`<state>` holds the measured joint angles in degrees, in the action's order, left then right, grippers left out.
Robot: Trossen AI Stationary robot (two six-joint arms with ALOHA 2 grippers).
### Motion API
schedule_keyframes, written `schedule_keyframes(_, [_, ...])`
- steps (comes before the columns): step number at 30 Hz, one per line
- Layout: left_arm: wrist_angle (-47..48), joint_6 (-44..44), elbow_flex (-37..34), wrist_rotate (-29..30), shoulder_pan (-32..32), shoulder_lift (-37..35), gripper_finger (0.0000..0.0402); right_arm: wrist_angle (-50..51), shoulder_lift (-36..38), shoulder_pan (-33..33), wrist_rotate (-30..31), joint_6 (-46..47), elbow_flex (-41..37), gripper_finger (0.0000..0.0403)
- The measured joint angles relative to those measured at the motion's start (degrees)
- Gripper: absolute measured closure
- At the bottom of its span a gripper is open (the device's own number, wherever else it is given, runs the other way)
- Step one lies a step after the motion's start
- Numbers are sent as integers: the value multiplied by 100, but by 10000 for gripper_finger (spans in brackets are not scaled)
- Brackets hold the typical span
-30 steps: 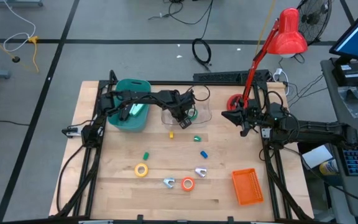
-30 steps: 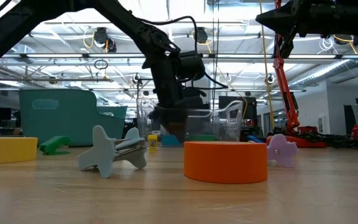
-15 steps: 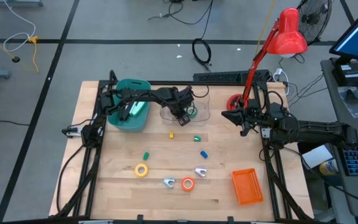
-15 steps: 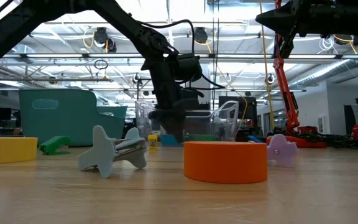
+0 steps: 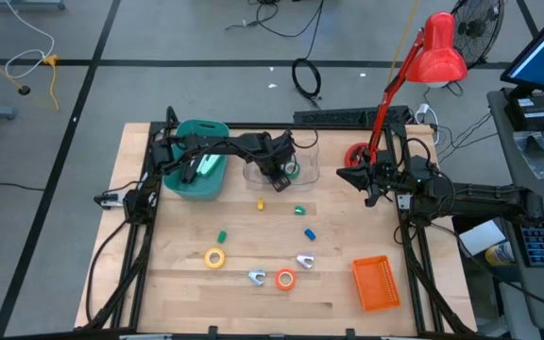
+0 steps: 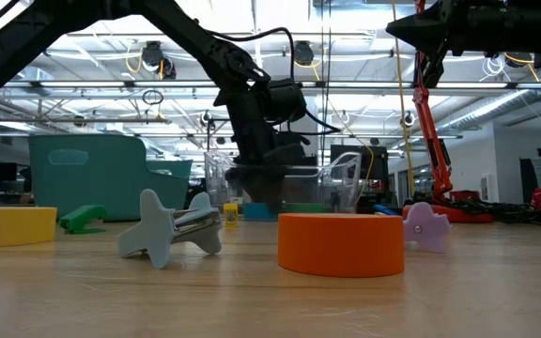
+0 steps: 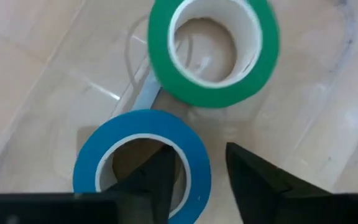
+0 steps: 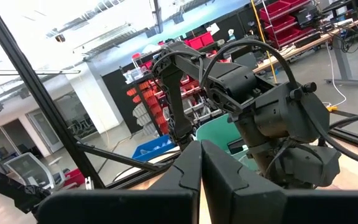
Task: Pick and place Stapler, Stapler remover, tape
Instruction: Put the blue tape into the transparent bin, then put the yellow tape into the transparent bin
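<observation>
A wooden table (image 5: 187,274) seen from above, with two dark robot arms. The left gripper (image 5: 277,172) reaches down into a clear bin (image 5: 310,172) at the back middle of the table. Its wrist view shows a blue tape (image 7: 92,163) lying flat on the bin floor, one finger (image 7: 160,180) inside the roll's hollow centre and the other just outside its wall, so the pincer straddles the ring. It is opening, not clamped on the wall. A green tape (image 7: 166,81) lies flat right beside the blue one, the two nearly touching.

The right gripper (image 5: 356,177) hangs raised near the table's right edge, next to a red lamp (image 5: 439,49), well apart from the loose items. Its wrist view shows its two fingers (image 8: 188,180) pressed together, clenched on nothing.

To the left of the clear bin stands a teal bin (image 5: 198,151). On the open table lie a yellow tape (image 5: 215,257) and an orange tape (image 5: 285,280), apart from each other near the front. A grey staple remover (image 5: 257,277) lies just beside the orange tape, and a second one (image 5: 305,261) lies near it on the other side. Small green, yellow and blue items, too small to identify, are scattered mid-table. An orange basket (image 5: 377,282) sits at the front right
</observation>
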<state>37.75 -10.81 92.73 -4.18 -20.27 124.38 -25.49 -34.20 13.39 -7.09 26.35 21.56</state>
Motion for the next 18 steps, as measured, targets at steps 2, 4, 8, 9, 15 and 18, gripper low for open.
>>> schedule_keyframes(2, [-38, 11, 2, -97, 0, -4, 230, 0, 0, 0, 0, 0, 0, 399])
schedule_keyframes(4, [-56, 24, 2, -186, 0, -4, 209, 1, 0, 0, 0, 0, 0, 399])
schedule_keyframes(8, [-9, 63, 2, -189, -2, -64, 175, 2, 0, 0, -7, 0, 0, 399])
schedule_keyframes(9, [-21, 63, 2, -191, 0, -100, 168, 2, 0, 0, -7, 0, 0, 399])
schedule_keyframes(15, [17, 109, 4, -182, 0, -425, 152, 4, -1, 0, -20, 1, 0, 399])
schedule_keyframes(18, [122, -34, 17, -184, 0, -715, 152, 4, -2, 0, -20, 0, 0, 399])
